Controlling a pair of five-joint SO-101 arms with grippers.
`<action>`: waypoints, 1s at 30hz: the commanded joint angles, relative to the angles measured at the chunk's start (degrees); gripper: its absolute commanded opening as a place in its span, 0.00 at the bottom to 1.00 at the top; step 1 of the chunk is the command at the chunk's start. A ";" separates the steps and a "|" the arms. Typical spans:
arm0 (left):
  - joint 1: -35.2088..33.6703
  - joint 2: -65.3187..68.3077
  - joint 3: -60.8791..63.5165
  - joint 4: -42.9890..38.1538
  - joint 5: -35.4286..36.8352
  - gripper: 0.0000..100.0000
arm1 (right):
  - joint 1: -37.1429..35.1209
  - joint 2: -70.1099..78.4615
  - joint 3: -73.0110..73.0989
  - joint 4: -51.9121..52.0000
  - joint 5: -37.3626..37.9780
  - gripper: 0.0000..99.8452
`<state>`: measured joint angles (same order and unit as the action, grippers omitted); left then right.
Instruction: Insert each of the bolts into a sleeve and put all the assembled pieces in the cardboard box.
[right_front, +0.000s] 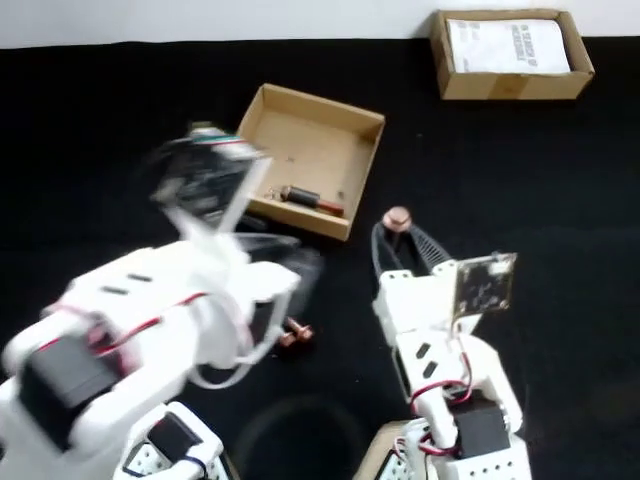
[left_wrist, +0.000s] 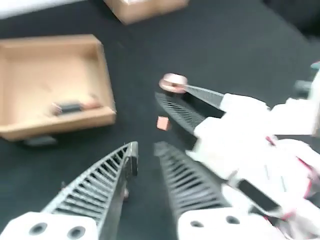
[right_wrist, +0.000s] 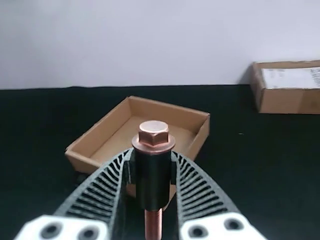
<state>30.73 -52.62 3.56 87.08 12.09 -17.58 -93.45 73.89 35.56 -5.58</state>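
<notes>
One assembled piece (right_front: 305, 198) lies in the cardboard box (right_front: 310, 150); the right gripper (right_wrist: 152, 160) is clenched on a black sleeve (right_wrist: 152, 182) with a copper bolt (right_wrist: 153, 136) standing upright in it; the left gripper (left_wrist: 145, 150) hangs released above the bench (right_front: 520, 180); two loose bolts lie nearby.

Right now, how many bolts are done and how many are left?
One assembled piece already lies in the cardboard box. The right tool holds a bolt pushed through a sleeve, not boxed yet. Two more copper pieces wait on the table; the left tool is open.
</notes>
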 joint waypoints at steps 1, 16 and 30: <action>-10.42 -3.65 3.38 -0.18 -2.81 0.02 | 2.59 13.32 -16.84 -0.13 -0.44 0.01; -23.87 -27.30 50.07 -18.20 -2.73 0.01 | -1.45 81.80 -74.42 -0.40 19.25 0.01; -39.16 -50.51 78.90 -36.92 -2.55 0.01 | -6.46 125.67 -105.10 -0.40 40.70 0.01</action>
<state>-5.23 -102.64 81.19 52.00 9.71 -23.30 28.48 -24.66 35.56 30.99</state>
